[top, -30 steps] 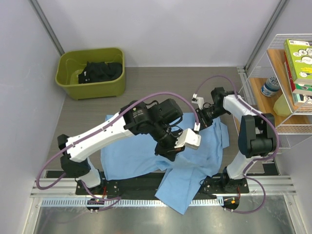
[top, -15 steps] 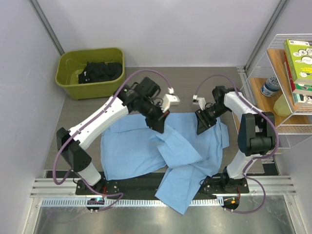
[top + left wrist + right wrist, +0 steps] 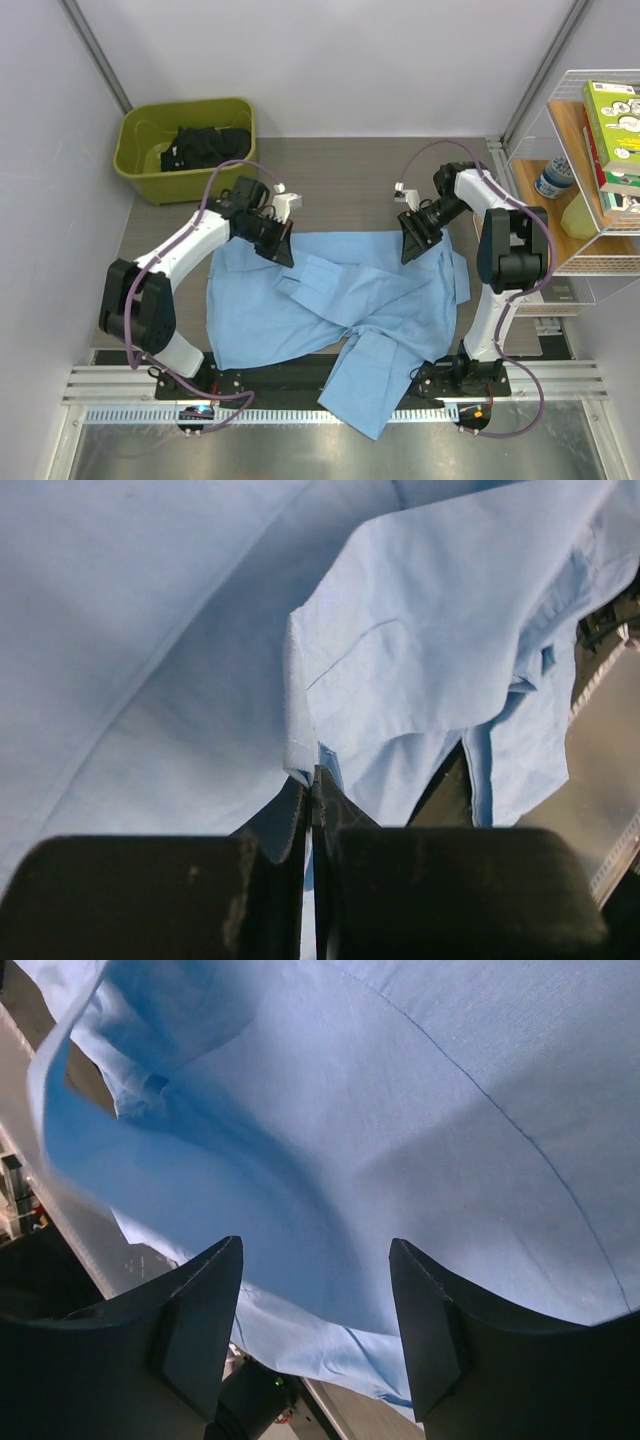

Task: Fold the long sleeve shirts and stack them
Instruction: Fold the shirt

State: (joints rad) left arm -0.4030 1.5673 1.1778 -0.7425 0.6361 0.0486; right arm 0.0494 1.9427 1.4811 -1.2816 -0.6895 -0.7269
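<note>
- Grey table point(image 3: 350, 185) carries a light blue shirt point(image 3: 300, 320), overhanging its near edge.
- Left gripper point(image 3: 312, 805) pinches a shirt fold, fingers closed.
- Right gripper point(image 3: 315, 1290) gapes empty above the cloth.

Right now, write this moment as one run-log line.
left gripper shut on shirt edge | right gripper open over shirt | shirt spread out, rumpled

Green bin point(image 3: 190, 186) holding dark clothes point(image 3: 207, 146), wire shelf point(image 3: 570, 130) with books point(image 3: 612, 112)
</note>
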